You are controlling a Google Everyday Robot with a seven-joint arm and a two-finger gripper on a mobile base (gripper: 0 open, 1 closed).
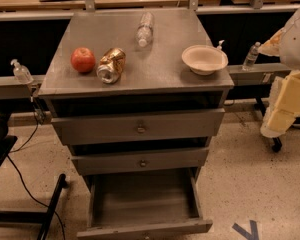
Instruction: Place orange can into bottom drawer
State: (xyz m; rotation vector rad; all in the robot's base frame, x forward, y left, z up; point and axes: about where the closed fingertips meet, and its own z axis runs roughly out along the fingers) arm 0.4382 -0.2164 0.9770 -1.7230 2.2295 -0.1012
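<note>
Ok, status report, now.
End effector at right edge, clear of cabinet. Orange can lying on cabinet top, beside apple. Bottom drawer open, nothing in the way.

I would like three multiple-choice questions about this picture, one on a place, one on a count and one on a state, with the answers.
1. Where is the orange can?
A. inside a drawer
B. on the cabinet top, beside the apple
C. on the floor

2. How many things are on the cabinet top?
A. two
B. four
C. six

3. How is the bottom drawer?
A. pulled open
B. shut
C. taken out

Answers:
1. B: it lies on its side, right of the apple.
2. B: apple, can, bottle, bowl.
3. A: its tray sticks out in front.

The tool is at the right edge, apart from the can.
</note>
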